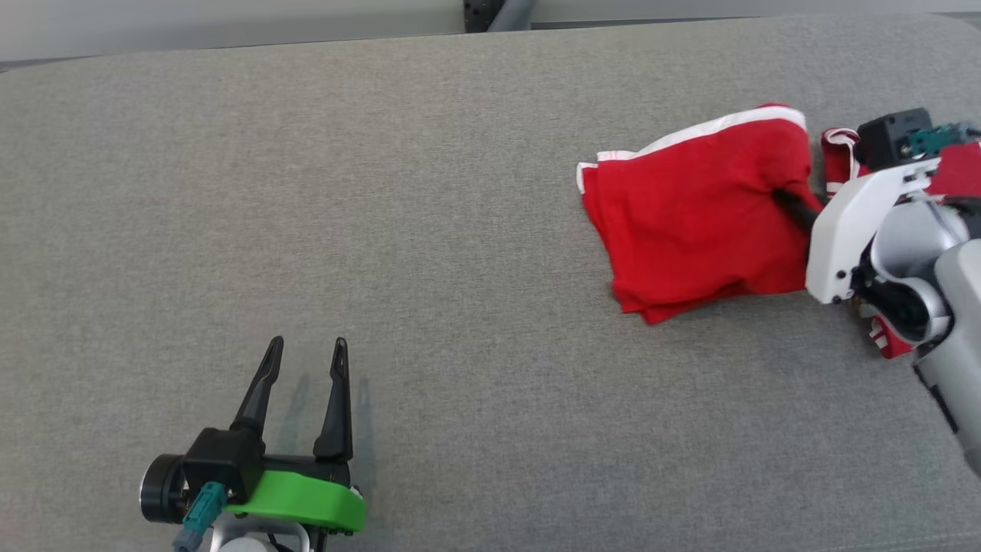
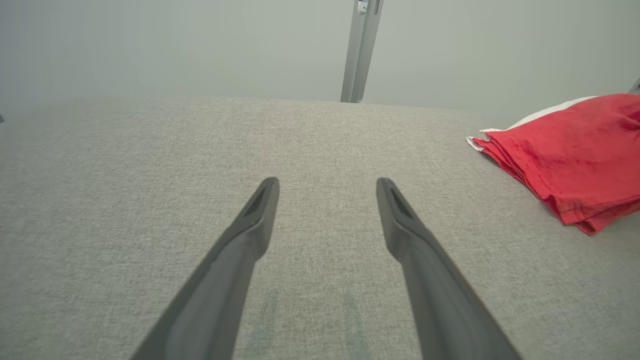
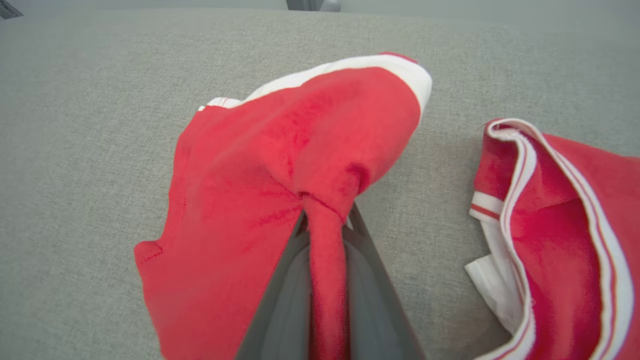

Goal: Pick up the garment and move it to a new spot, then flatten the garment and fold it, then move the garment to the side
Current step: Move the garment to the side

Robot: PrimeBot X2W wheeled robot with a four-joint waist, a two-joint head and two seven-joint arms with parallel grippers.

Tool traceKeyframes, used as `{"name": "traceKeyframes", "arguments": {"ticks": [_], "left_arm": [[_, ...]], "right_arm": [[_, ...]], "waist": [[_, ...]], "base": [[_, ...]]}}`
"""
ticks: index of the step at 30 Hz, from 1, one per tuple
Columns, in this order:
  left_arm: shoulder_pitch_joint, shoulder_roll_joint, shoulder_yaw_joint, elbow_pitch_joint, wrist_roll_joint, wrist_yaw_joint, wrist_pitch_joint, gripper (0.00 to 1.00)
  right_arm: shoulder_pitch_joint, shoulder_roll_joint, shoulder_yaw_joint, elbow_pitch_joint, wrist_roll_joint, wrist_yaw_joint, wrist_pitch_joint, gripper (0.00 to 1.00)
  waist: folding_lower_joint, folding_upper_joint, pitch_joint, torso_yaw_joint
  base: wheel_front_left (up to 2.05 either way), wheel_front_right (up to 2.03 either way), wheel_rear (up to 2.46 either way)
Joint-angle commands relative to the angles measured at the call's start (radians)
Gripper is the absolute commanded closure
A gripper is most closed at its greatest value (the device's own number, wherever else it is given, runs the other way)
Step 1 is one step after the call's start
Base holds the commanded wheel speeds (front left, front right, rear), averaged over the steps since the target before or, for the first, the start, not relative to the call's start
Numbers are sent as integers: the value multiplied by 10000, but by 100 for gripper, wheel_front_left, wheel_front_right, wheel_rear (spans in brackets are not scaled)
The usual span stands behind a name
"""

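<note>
left gripper (image 1: 307,343): I am seeing it at the lower left of the head view, pointing up the frame, jaws spread with nothing between them, hanging low over the padding. In its own wrist view (image 2: 327,182) only bare fabric is lying between the tips.
grey surface (image 1: 429,230): woven padding is running across the whole frame.
metal post (image 1: 498,11): it is standing behind the far edge, top centre.
garment (image 1: 690,215): red with white edging, it is lying as a folded bundle right of centre, layered edges showing at its lower corner (image 2: 575,150).
right gripper (image 3: 327,220): it is reaching in from the right edge, jaws pinching a gathered fold of the bundle's right side.
striped cloth (image 3: 550,235): red with a white banded hem, it is lying just beside the bundle at far right; I cannot tell whether they join.
</note>
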Motion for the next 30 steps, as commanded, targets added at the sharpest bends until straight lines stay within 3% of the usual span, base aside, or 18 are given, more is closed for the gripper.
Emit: {"name": "traceKeyframes", "arguments": {"ticks": [1, 7, 13, 18, 24, 26, 27, 30], "left_arm": [[-208, 21, -21, 10, 10, -12, -26, 0], [-255, 23, -1, -87, -71, 68, -26, 0], [-130, 21, 73, -137, -144, 108, -26, 0], [-264, 21, 26, -116, -158, 62, -27, 0], [-488, 21, -13, -45, -144, 41, -26, 0], [-562, 23, 27, -36, -66, 20, -26, 0], [-600, 21, 45, -29, -40, 4, -26, 0], [-620, 21, 102, -9, -8, -28, -26, 0]], "right_arm": [[-294, -500, 58, -546, 54, -4, 589, 100], [-519, -2046, -361, -2288, 741, -4, 2834, 100], [-162, -3114, -1314, -2894, 984, -4, 4149, 100], [181, -3347, -1748, -2438, 619, -4, 4066, 100], [591, -3289, -1823, -1310, -336, -5, 2881, 100], [489, -3219, -1994, -807, -769, -8, 2311, 22], [487, -3153, -1990, -577, -983, -8, 2125, 0], [450, -3025, -2138, 67, -1344, -8, 1850, 0]], "waist": [[0, 111, 233, -713], [0, 111, 397, -699], [0, 111, 591, -559], [0, 111, 735, -442], [0, 111, 971, -312], [0, 111, 1074, -308], [0, 111, 1105, -307], [0, 111, 1183, -329]], "base": [[0, 0, 0], [0, 0, 0], [0, 0, 0], [0, 0, 0], [0, 0, 0], [0, 0, 0], [0, 0, 0], [0, 0, 0]]}}
